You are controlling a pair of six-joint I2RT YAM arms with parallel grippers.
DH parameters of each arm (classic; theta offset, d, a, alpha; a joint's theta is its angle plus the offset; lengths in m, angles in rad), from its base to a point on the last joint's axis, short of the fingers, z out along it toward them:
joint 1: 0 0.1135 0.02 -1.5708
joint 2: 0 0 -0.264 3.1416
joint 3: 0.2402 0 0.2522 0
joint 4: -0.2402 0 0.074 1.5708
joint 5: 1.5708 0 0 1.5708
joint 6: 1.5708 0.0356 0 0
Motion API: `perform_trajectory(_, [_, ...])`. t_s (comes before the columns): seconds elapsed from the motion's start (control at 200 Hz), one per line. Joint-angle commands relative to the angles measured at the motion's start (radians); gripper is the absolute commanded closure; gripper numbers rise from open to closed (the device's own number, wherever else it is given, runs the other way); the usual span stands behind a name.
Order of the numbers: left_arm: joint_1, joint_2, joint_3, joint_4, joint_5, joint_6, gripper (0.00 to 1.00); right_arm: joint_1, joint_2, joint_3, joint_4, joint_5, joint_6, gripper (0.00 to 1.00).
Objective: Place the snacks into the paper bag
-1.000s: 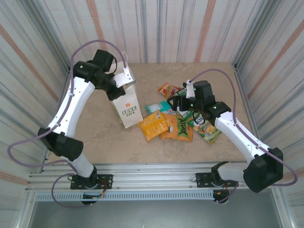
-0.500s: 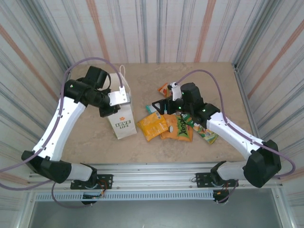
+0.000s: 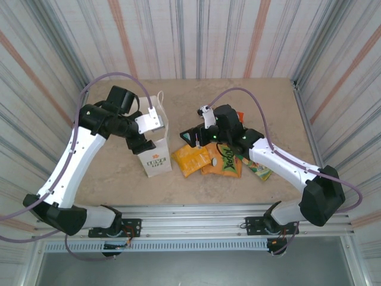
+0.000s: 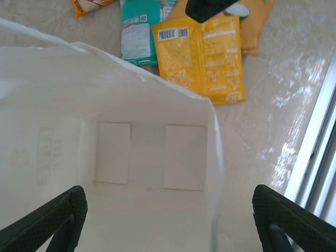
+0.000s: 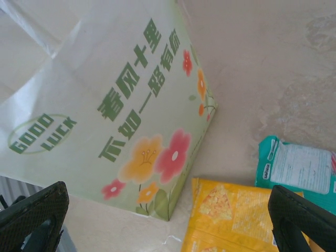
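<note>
**Right arm covers part of the snacks**

From above, your right arm hides much of the snacks. You can count a yellow packet, an orange packet and a green packet, all glossy foil, flat on the bench. The teal packet is mostly hidden by your right gripper. The paper bag stands upright, matte white, just left of them. Your left gripper is spread wide over its mouth. Your right gripper is spread wide, facing its flowered side.
</note>
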Motion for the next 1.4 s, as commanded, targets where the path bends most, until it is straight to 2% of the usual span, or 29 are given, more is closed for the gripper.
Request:
perform_trajectory(0.0, [-0.009, -0.043, 0.025, 0.016, -0.001, -0.228, 0.15, 0.004, -0.002, 0.031, 0.006, 0.023, -0.023, 0.01])
perform_trajectory(0.15, [-0.011, -0.045, 0.039, 0.033, -0.015, -0.445, 0.17, 0.004, 0.002, 0.035, 0.002, 0.023, -0.021, 0.01])
perform_trajectory(0.251, [-0.03, -0.021, 0.121, 0.005, -0.054, -0.619, 0.17, 0.005, 0.006, 0.042, -0.009, 0.028, -0.021, 0.01])
perform_trajectory(0.391, [-0.11, -0.002, 0.243, -0.038, -0.134, -0.736, 0.18, 0.005, 0.011, 0.043, -0.016, 0.034, -0.027, 0.01])
perform_trajectory(0.511, [-0.12, -0.008, 0.342, -0.078, -0.202, -0.857, 0.2, 0.004, 0.019, 0.048, -0.026, 0.046, -0.03, 0.01])
perform_trajectory(0.777, [-0.119, -0.027, 0.478, -0.343, -0.3, -1.096, 0.3, 0.002, 0.044, 0.082, -0.063, 0.062, -0.032, 0.01])
perform_trajectory(0.882, [-0.119, -0.05, 0.42, -0.405, -0.363, -1.157, 0.29, 0.001, 0.049, 0.086, -0.067, 0.067, -0.028, 0.01])
perform_trajectory(0.997, [-0.1, -0.08, 0.312, -0.391, -0.429, -1.201, 0.27, 0.001, 0.053, 0.087, -0.071, 0.066, -0.026, 0.01])
perform_trajectory(1.087, [-0.037, -0.094, 0.24, -0.332, -0.406, -1.212, 0.31, 0.001, 0.054, 0.089, -0.082, 0.067, -0.026, 0.01])
perform_trajectory(1.253, [0.061, -0.101, 0.113, -0.173, -0.349, -1.195, 0.28, 0.0, 0.039, 0.08, -0.09, 0.075, -0.02, 0.01])
perform_trajectory(1.398, [0.103, -0.075, 0.035, -0.054, -0.313, -1.184, 0.27, 0.002, 0.031, 0.075, -0.094, 0.09, -0.021, 0.01])
